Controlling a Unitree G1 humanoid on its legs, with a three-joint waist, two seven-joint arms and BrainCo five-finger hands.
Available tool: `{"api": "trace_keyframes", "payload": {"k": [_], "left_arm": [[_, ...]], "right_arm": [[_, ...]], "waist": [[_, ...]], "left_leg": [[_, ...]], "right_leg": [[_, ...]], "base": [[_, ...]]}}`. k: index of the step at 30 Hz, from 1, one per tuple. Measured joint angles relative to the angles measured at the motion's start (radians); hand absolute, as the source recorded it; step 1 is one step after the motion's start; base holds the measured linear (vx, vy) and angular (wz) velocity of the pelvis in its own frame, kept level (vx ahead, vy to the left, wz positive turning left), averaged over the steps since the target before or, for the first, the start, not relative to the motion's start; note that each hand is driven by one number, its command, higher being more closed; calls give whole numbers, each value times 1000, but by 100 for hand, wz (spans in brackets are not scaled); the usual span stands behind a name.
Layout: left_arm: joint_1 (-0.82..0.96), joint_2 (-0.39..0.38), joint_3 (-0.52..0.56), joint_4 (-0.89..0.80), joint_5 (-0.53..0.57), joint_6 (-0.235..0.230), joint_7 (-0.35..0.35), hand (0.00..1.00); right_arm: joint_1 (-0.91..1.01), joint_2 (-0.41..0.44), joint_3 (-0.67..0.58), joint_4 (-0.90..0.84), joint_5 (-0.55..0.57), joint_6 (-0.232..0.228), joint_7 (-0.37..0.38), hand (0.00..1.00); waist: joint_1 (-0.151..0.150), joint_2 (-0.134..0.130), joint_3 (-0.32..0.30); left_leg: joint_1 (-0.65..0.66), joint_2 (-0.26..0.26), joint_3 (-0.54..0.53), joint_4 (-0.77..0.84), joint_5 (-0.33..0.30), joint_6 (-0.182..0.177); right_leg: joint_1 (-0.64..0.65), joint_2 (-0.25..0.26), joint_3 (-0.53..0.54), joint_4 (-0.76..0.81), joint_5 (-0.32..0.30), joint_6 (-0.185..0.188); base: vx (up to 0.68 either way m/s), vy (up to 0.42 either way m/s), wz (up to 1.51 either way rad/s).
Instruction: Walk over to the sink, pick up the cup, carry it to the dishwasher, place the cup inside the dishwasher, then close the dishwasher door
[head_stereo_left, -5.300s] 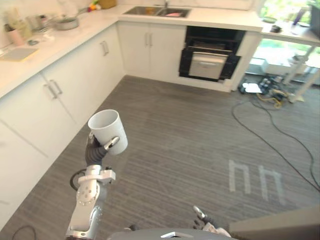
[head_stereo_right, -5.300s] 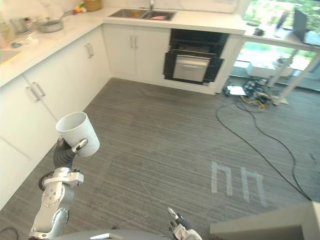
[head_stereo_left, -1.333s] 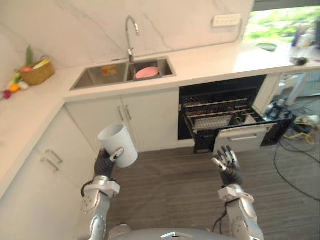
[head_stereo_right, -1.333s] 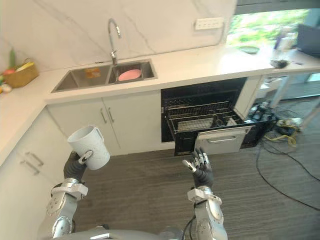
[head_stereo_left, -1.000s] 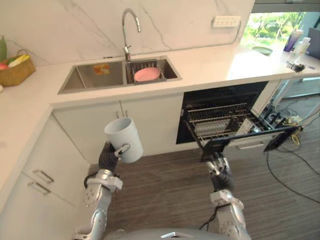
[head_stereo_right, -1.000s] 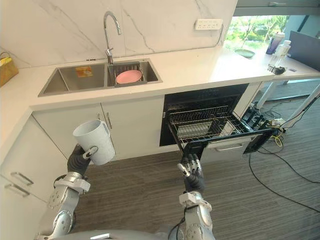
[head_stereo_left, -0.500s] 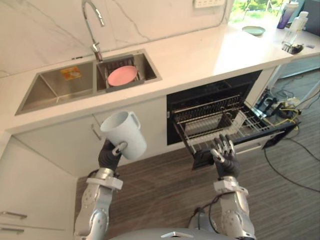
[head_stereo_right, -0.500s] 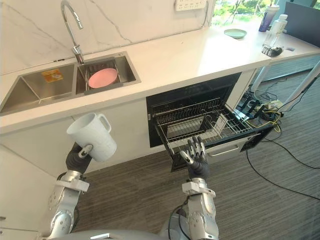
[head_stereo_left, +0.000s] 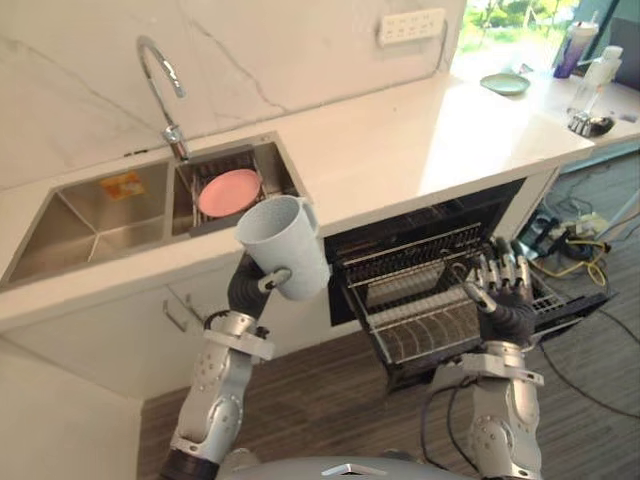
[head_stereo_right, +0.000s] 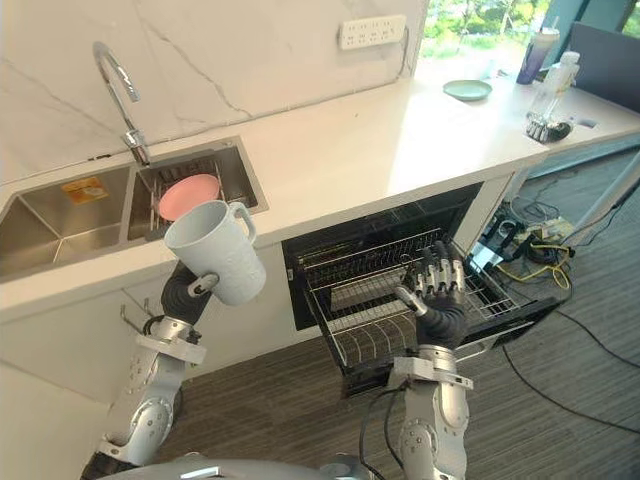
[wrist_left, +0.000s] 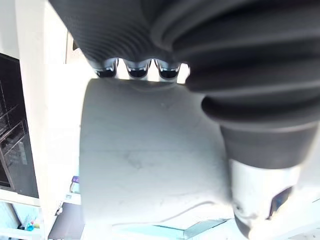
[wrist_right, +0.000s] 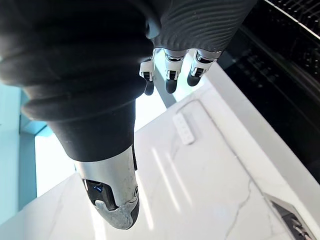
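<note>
Left hand (head_stereo_left: 248, 288) is carrying the white cup (head_stereo_left: 283, 245), fingers curled round it, left of the dishwasher rack (head_stereo_left: 410, 300); lowering it inside seems next.

The cup (head_stereo_left: 285, 240) looks dull and white, with a smooth side and tiny specks. The sink (head_stereo_left: 70, 215) and its tap (head_stereo_left: 175, 135) are shiny metal. The counter (head_stereo_left: 400, 150) and the wall (head_stereo_left: 300, 50) look like smooth, glossy white stone with thin grey lines. The dishwasher rack (head_stereo_left: 420, 325) is made of thin shiny metal wires. The plate (head_stereo_left: 228, 192) looks smooth. The floor (head_stereo_left: 330, 410) looks grey, striped and rough.
</note>
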Motion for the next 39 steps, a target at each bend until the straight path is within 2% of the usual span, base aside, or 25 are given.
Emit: {"api": "trace_keyframes", "payload": {"k": [1,2,3,4,5,6,9,11,13,14,15,17,20,23,25,27,32,36,39], "left_arm": [[14,-4,-3,0,7,0,-4,100],[21,-9,-3,-1,7,0,-8,100],[37,14,2,10,6,0,-12,100],[40,37,4,9,7,0,-9,100],[30,45,8,8,7,0,-5,100],[17,42,7,7,7,3,5,100],[10,31,11,-6,8,14,6,100],[4,21,16,-19,11,17,18,100],[-14,21,26,-22,12,18,22,100],[-16,18,44,-22,13,18,26,100],[-16,15,50,-22,14,18,33,100],[-15,14,75,-30,15,12,70,100],[-14,14,89,-55,18,-12,115,100],[-14,-2,76,-54,42,-25,148,100],[-14,-11,83,-54,67,-50,163,100],[-15,-12,91,-56,70,-69,179,100],[-15,-17,107,-57,120,-70,245,100],[-16,-20,133,-54,144,-84,285,100],[-16,-17,152,-51,147,-101,288,100]], "right_arm": [[23,-5,-1,-1,0,0,-16,0],[35,-10,-4,1,1,-3,-22,0],[54,24,5,30,5,-2,-37,0],[76,51,13,32,5,-4,-39,0],[84,65,12,34,6,-4,-41,0],[74,63,0,34,20,-5,-39,0],[55,63,-9,34,46,-5,-36,0],[30,65,4,34,45,1,-31,0],[9,78,8,34,44,6,-27,0],[1,88,12,34,44,17,-20,0],[1,86,13,33,42,23,-14,0],[1,84,32,33,36,47,-6,0],[-13,88,68,33,35,80,10,0],[-26,87,73,23,35,85,10,0],[-28,87,81,-16,35,88,11,0],[-45,87,89,-46,35,88,13,0],[-120,82,120,-45,36,98,13,0],[-129,82,145,-45,59,110,29,0],[-144,81,154,-45,104,128,36,0]], "waist": [[-2,18,-6],[-2,31,-12],[-4,-16,-26],[-8,-40,-35],[-20,-75,-41],[-19,-92,-48],[-10,-78,-47],[3,-63,-52],[7,-61,-48],[3,-63,-46],[6,-63,-44],[20,-60,-39],[39,-80,-28],[24,-69,-15],[26,-57,-22],[28,-56,-24],[46,-63,-26],[52,-65,-27],[55,-57,-22]], "left_leg": [[0,-22,1,-15,53,21],[-1,-33,-8,-9,67,0],[23,-73,22,30,5,-15],[22,-103,35,33,-17,-3],[22,-126,38,30,-28,8],[22,-144,58,39,-55,21],[38,-152,66,69,-85,46],[61,-159,112,77,-105,76],[89,-168,156,55,-118,91],[102,-172,180,48,-122,95],[111,-173,195,46,-123,96],[124,-177,199,47,-152,85],[101,-176,210,70,-192,68],[89,-156,180,78,-202,55],[89,-133,170,80,-193,43],[91,-113,161,78,-187,31],[121,-80,147,55,-173,5],[109,-52,131,101,-184,2],[86,-19,118,193,-206,23]], "right_leg": [[18,-7,19,-22,5,31],[24,-6,35,-32,3,50],[35,-56,70,-53,5,39],[32,-68,72,-66,3,32],[26,-72,74,-61,5,25],[-16,-89,62,-33,60,4],[-51,-96,26,-24,164,-29],[-73,-100,-19,-74,294,-57],[-97,-98,-37,-86,332,-54],[-122,-80,-48,-43,282,-33],[-131,-72,-54,-35,273,-38],[-141,-58,-75,-68,273,-39],[-139,-31,-59,-184,265,-33],[-141,0,-44,-187,241,-11],[-133,24,-48,-188,237,-26],[-119,44,-68,-195,232,-37],[-72,86,-96,-221,237,-43],[-47,108,-105,-232,230,-50],[-39,124,-101,-217,188,-52]], "base": [[220,259,-45],[320,430,-69],[199,283,-55],[276,338,-38],[180,172,-27],[197,199,-31],[147,179,-65],[118,205,-96],[78,191,-84],[60,149,-77],[30,94,-76],[-13,47,-80],[-94,-36,-69],[-106,-113,-7],[-1,-120,3],[33,-114,11],[56,-81,8],[33,-31,10],[13,-10,3]]}}
